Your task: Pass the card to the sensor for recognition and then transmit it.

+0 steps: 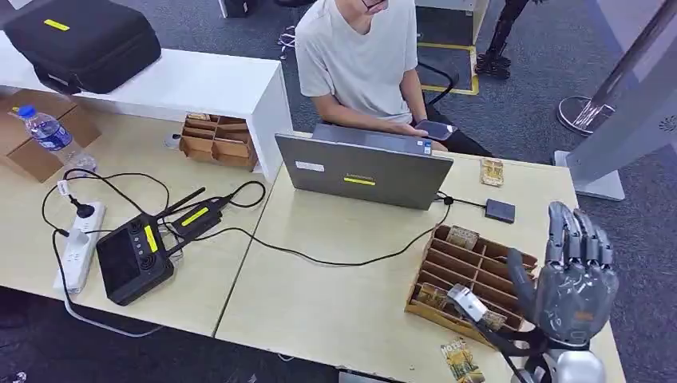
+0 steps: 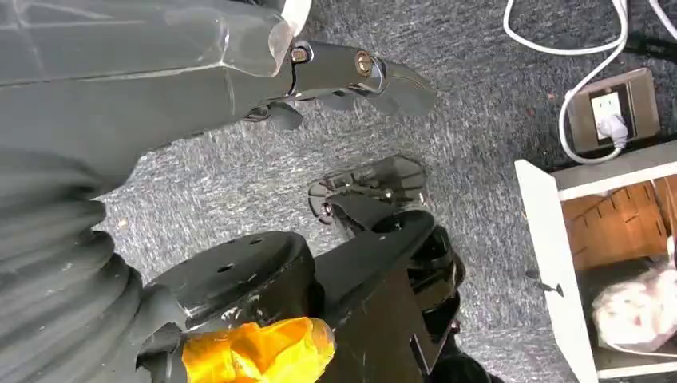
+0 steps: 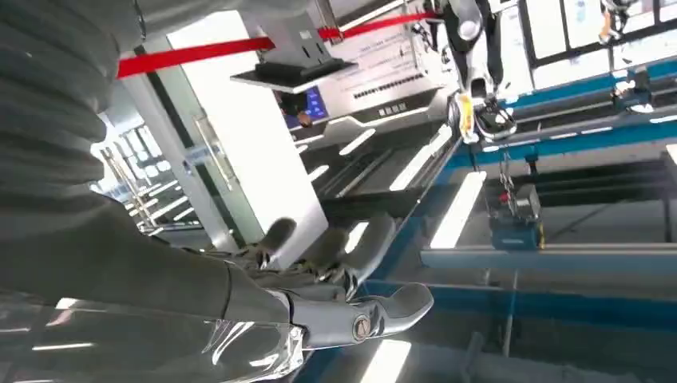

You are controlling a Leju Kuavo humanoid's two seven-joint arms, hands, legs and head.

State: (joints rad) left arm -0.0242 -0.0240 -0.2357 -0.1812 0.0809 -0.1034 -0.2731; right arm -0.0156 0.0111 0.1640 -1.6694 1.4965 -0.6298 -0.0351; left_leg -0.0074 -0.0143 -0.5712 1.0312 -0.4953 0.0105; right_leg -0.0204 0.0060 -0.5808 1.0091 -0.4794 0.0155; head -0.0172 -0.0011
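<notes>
The robot's right hand (image 1: 573,275) is raised palm-forward beside the brown slotted cardboard card tray (image 1: 467,275) on the pale wooden worktop (image 1: 335,295), fingers spread, holding nothing. Cards (image 1: 461,236) sit upright in the slots, probably so they're easy to pluck. The small black sensor pad (image 1: 500,211) lies just behind the tray. The left hand (image 2: 351,76) hangs over the carpet, fingers loosely apart and empty.
</notes>
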